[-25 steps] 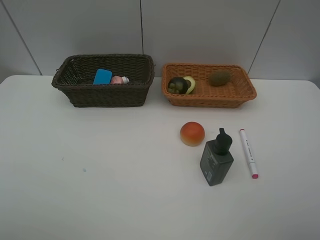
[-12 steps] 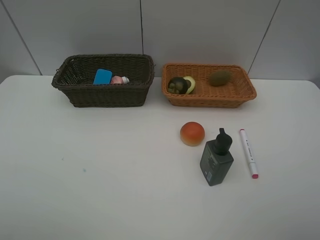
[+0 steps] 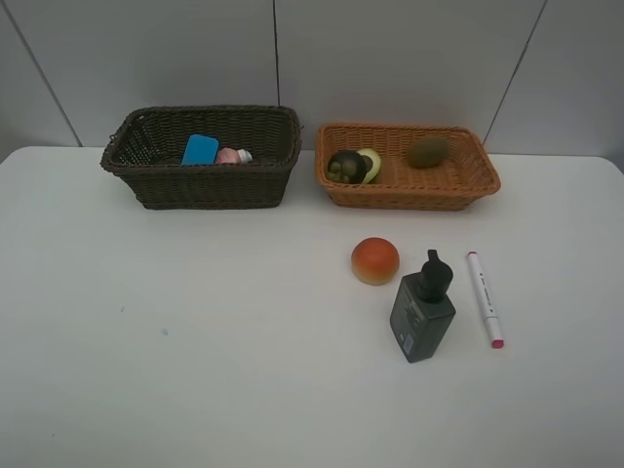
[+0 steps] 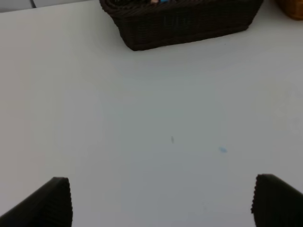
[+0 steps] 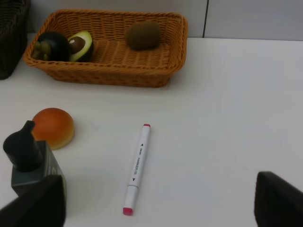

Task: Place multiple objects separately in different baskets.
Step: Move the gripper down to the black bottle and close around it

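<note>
Both the left tool (image 4: 161,203) and right tool (image 5: 156,202) gape wide and empty, so the right should drop squarely over the peach (image 3: 375,260) on the table (image 3: 195,341), avoiding the pump bottle (image 3: 422,317) just beside it

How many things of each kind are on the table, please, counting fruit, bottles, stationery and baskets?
Fruit: 4 (avocado, mangosteen, kiwi, peach)
Bottles: 2 (pink bottle, pump bottle)
Stationery: 2 (eraser, marker)
Baskets: 2 (dark basket, tan basket)
Total: 10
</note>
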`<state>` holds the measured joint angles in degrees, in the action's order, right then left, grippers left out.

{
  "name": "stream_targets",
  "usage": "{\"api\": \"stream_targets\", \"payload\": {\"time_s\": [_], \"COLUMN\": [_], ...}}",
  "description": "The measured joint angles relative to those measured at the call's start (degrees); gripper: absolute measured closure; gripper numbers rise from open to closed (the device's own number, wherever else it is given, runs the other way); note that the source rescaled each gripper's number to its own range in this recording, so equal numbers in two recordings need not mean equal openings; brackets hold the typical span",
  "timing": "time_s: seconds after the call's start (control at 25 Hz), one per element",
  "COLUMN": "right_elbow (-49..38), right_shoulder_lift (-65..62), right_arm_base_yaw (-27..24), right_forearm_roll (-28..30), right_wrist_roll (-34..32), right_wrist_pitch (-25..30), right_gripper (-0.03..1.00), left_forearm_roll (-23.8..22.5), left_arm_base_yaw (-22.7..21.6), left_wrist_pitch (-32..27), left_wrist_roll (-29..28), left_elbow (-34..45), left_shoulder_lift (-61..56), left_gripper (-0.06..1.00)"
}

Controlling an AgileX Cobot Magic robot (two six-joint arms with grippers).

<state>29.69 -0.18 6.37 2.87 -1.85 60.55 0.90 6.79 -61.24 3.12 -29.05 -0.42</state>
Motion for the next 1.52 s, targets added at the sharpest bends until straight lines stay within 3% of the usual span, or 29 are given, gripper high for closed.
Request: {"api": "stream_targets", "payload": {"time_s": [0.2,0.52,0.68,0.92,1.12,1.32,1.52], "right_elbow": [0.0,0.0,0.0,2.5,9.9,19.2,23.8], "right_shoulder_lift": [0.0,0.0,3.9,25.2,46.5,62.6,73.1], "right_arm_base_yaw": [0.0,0.0,0.0,0.0,0.0,0.1,8.5], "right_forearm_roll": [0.2,0.3,2.6,2.9,-1.1,-5.8,-6.6], "right_wrist_roll": [0.0,-0.2,-4.6,-6.9,-7.0,-6.6,-6.7], "right_wrist_pitch": [0.0,0.0,0.0,-0.2,0.7,5.3,7.4], "right_gripper": [-0.03,-0.03,-0.03,-0.03,-0.03,-0.03,-0.03], "left_forearm_roll": [0.2,0.2,0.2,0.2,0.2,0.2,0.2], "left_arm_base_yaw": [-3.3,-3.6,-3.6,-3.6,-3.6,-3.6,-3.6], "left_wrist_pitch": [0.1,0.1,0.2,0.2,0.2,0.2,0.2], "left_wrist_roll": [0.0,0.0,0.0,0.0,0.0,0.0,0.0], "left_elbow": [0.0,0.0,0.0,0.0,0.0,0.0,0.0], "left_shoulder_lift": [0.0,0.0,0.0,0.0,0.0,0.0,0.0], "left_gripper": [0.02,0.02,0.02,0.02,0.02,0.02,0.02]}}
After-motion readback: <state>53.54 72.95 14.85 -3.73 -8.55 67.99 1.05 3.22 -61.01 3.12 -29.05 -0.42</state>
